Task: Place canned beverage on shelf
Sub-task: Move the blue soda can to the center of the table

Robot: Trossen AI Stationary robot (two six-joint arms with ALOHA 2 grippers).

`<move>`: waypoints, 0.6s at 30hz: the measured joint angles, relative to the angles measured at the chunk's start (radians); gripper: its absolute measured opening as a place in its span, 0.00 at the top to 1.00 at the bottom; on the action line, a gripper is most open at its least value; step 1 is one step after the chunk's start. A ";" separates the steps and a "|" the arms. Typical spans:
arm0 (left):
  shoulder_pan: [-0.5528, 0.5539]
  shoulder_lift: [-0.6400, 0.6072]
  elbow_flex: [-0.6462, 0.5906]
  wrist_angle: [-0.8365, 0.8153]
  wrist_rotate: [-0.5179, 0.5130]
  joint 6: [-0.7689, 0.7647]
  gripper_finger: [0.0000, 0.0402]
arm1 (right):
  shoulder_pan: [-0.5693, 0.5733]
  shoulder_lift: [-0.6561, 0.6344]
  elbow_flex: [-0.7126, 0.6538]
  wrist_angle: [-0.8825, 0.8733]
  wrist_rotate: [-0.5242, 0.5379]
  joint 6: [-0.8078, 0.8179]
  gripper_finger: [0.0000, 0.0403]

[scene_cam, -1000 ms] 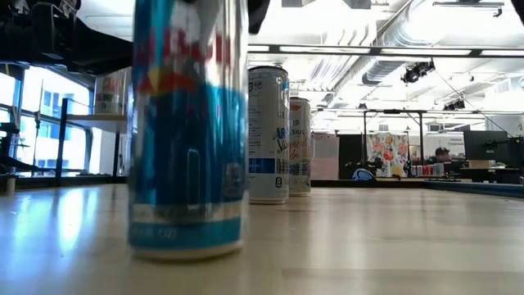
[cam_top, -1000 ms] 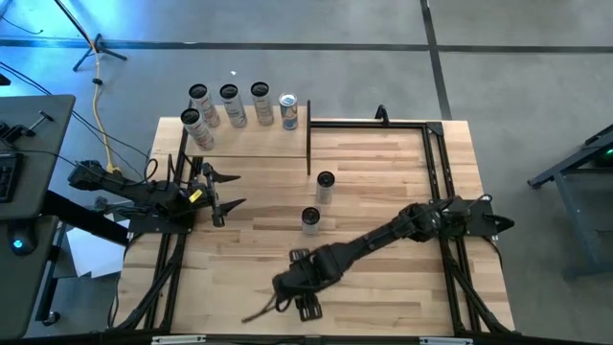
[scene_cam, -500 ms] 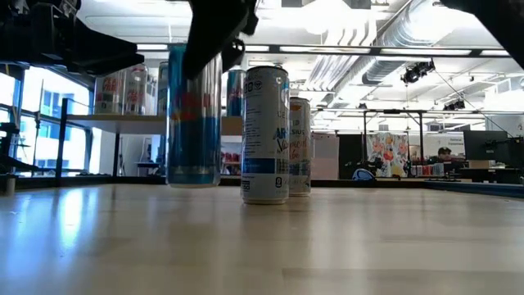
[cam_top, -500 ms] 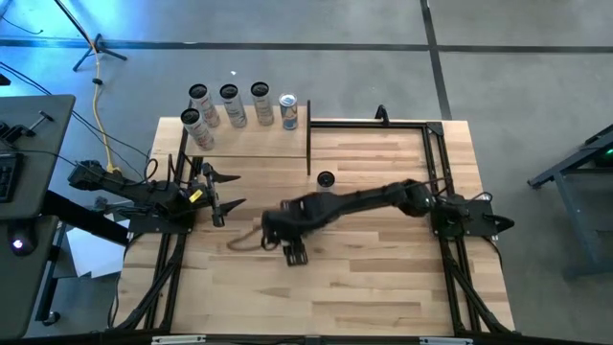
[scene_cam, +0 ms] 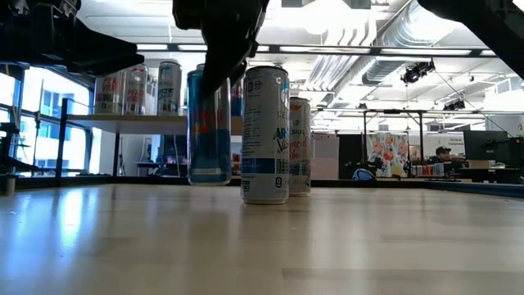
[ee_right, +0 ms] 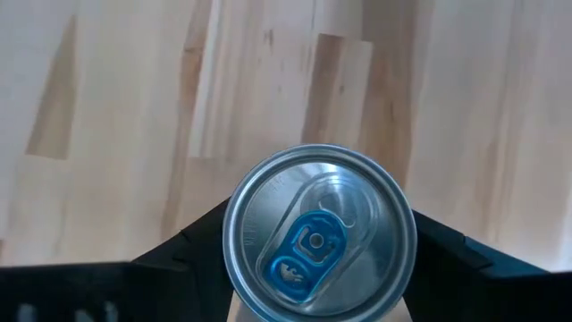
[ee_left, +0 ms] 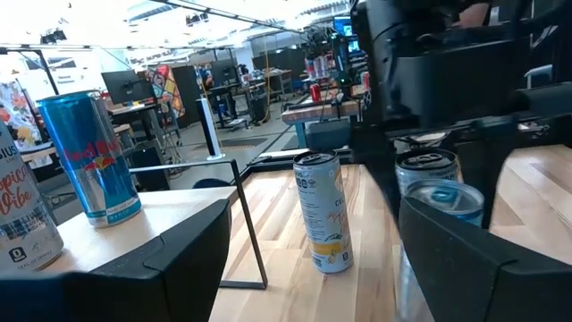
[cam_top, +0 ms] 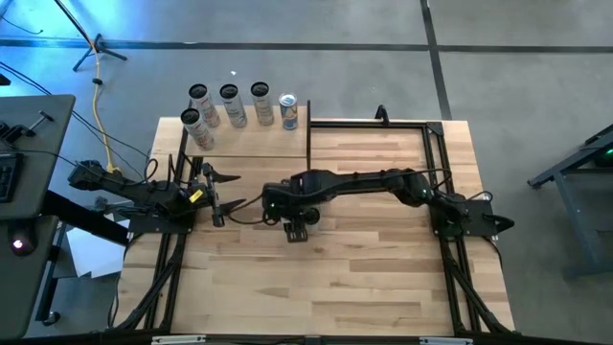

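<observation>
1. In the high view, the right arm reaches from the right side of the frame across to the middle, and the right gripper (cam_top: 283,203) sits near the centre of the striped plank tabletop (cam_top: 383,278).
2. Its jaws are clenched on a blue canned beverage (scene_cam: 208,127). In the low view the can hangs upright, left of centre, with its base slightly above the tabletop surface.
3. The right wrist view looks straight down on that can's silver lid with a blue pull tab (ee_right: 318,234), a dark finger on either side of it and bare planks beneath.
4. The left gripper (cam_top: 222,199) rests at the left of the tabletop in the high view, jaws spread apart and grasping nothing.
5. The shelf (cam_top: 251,140), a pale board with thin black posts, lies at the upper left of the tabletop in the high view. Five cans stand on it, four tall pale cans (cam_top: 230,105) and one blue can (cam_top: 288,110).
6. In the low view, two tall white cans (scene_cam: 266,135) stand on the tabletop just right of the held can, one behind the other.
7. The left wrist view shows a blue can on the shelf (ee_left: 89,159) at the frame's left and a white can (ee_left: 322,210) on the tabletop near the middle.
</observation>
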 joint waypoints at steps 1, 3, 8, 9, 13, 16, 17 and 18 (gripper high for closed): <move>0.000 0.000 0.000 0.000 0.000 0.000 0.27 | -0.007 0.000 0.000 0.003 0.000 -0.009 0.43; 0.000 0.000 0.000 -0.001 0.000 0.000 0.27 | -0.021 0.000 0.000 0.012 0.000 -0.020 0.43; 0.000 0.000 0.000 -0.001 0.000 0.000 0.27 | -0.063 0.000 0.001 0.018 0.001 -0.061 0.43; 0.000 0.000 0.000 -0.001 0.000 0.000 0.27 | -0.072 0.000 0.001 0.017 0.000 -0.061 0.43; 0.000 0.000 0.000 -0.001 0.000 0.000 0.27 | -0.106 0.000 0.001 0.017 -0.009 -0.058 0.43; 0.000 0.000 0.000 -0.001 0.000 0.000 0.27 | -0.130 0.000 0.001 0.016 -0.038 -0.057 0.43; 0.000 0.000 0.000 -0.001 0.000 0.000 0.27 | -0.137 0.000 0.001 0.015 -0.046 -0.057 0.43; 0.000 0.000 0.000 -0.001 0.000 0.000 0.27 | -0.143 0.000 0.001 0.015 -0.049 -0.056 0.43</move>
